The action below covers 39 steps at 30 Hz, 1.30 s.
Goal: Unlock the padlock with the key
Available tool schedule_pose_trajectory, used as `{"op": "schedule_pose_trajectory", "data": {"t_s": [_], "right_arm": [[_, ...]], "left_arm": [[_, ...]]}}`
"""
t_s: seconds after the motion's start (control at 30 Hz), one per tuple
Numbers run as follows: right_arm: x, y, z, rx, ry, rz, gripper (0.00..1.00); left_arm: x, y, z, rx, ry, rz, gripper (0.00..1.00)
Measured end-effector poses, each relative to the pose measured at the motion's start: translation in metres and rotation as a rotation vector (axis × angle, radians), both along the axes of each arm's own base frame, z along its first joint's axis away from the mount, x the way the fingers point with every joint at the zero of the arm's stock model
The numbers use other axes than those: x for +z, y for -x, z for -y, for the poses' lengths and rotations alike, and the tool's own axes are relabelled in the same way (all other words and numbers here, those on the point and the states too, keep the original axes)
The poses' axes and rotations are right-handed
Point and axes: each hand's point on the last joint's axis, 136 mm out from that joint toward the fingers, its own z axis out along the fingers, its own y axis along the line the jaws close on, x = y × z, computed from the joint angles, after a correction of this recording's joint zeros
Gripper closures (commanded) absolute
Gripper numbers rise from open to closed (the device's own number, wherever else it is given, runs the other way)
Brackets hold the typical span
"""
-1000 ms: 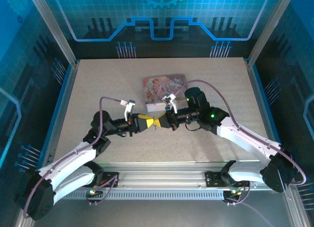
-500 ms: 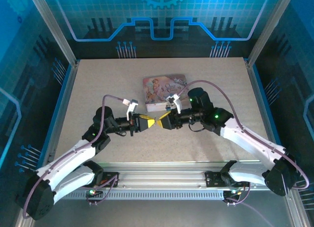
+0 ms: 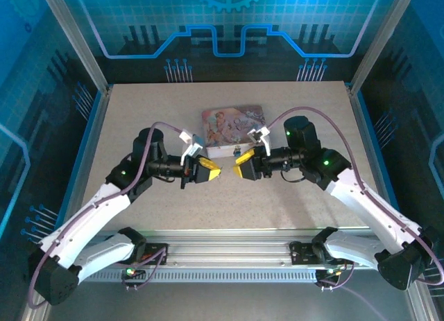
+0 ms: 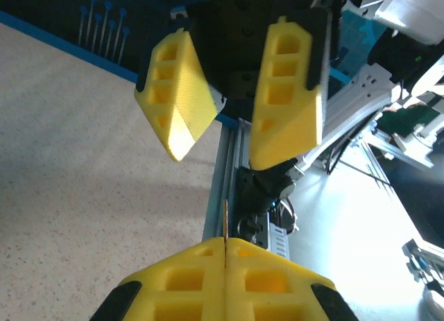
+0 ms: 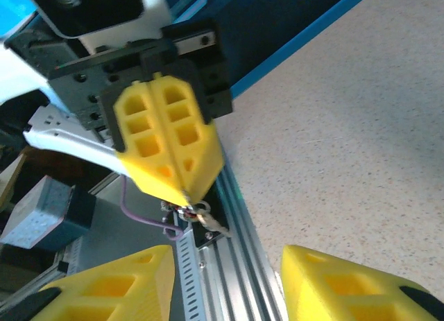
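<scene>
left gripper (image 3: 212, 172) pinches the key (image 4: 225, 224); right gripper (image 3: 238, 170), tip-to-tip with it a second ago, now spread and apart: handover complete, passing the key back to the right gripper next

Matt speckled table (image 3: 139, 127), glossy printed box (image 3: 225, 120), thin metal key (image 4: 225, 227).

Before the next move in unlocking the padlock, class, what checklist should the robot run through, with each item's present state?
1. Left fingers shut on the key: ok, a thin metal edge sticks out between them.
2. Right fingers open and empty: ok.
3. Gap between the two pairs of fingers: ok, they are apart.
4. Padlock's place known: cannot tell.
5. Pink box out of the fingers' way: ok, it lies on the table beyond them.
</scene>
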Motion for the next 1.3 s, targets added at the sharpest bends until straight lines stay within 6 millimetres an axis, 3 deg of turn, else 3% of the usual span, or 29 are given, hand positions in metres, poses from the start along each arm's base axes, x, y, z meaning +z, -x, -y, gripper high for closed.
{"op": "schedule_pose_trajectory", "data": {"t_s": [0.3,0.6,0.7,0.87,1.3], "right_arm": [[0.001,0.000,-0.010,0.026,-0.015,0.002,0.62],[-0.010,-0.002,-0.025,0.057,-0.001,-0.033,0.75],[-0.008,0.000,-0.027,0.066,-0.007,-0.029,0.81],[-0.007,0.003,-0.030,0.088,-0.019,-0.038,1.00],[-0.010,0.000,-0.029,0.077,-0.001,-0.025,1.00]], "left_arm": [[-0.008,0.004,0.004,-0.061,-0.012,-0.050,1.00],[-0.009,0.003,0.006,-0.069,-0.011,-0.073,1.00],[-0.010,0.003,0.006,-0.069,-0.010,-0.077,1.00],[-0.011,0.002,0.007,-0.068,-0.012,-0.085,1.00],[-0.014,-0.001,0.008,-0.053,-0.010,-0.135,0.98]]}}
